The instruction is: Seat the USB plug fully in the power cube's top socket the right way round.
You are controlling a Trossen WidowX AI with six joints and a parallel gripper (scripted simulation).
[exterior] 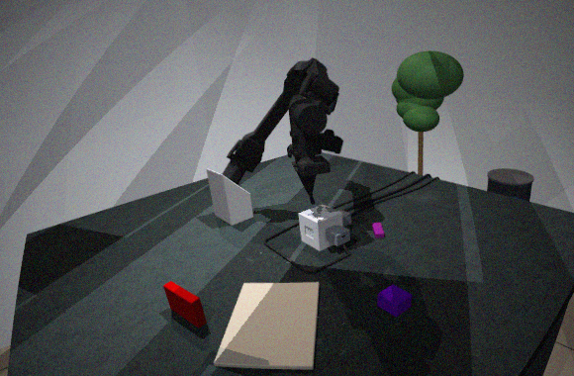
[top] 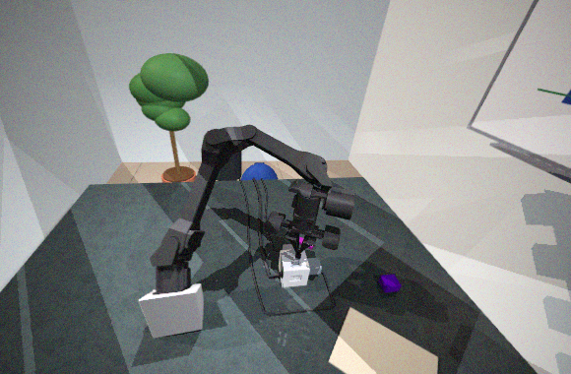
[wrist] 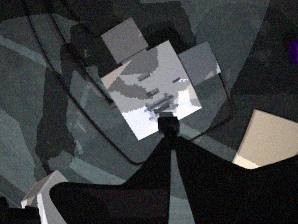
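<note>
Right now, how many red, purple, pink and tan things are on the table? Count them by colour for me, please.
Red: 1, a thin block
Purple: 1, a small block
Pink: 1, a little piece
Tan: 1, a flat board
Total: 4

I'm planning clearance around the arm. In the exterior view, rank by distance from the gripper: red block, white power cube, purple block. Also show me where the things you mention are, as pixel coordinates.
Gripper (top: 298, 256) (exterior: 313, 203) (wrist: 172, 143), nearest first:
1. White power cube (top: 294, 277) (exterior: 313, 236) (wrist: 175, 75): directly below.
2. Purple block (top: 390, 283) (exterior: 394, 301) (wrist: 294, 51): front right.3. Red block (exterior: 185, 304): front left, farthest.
</note>
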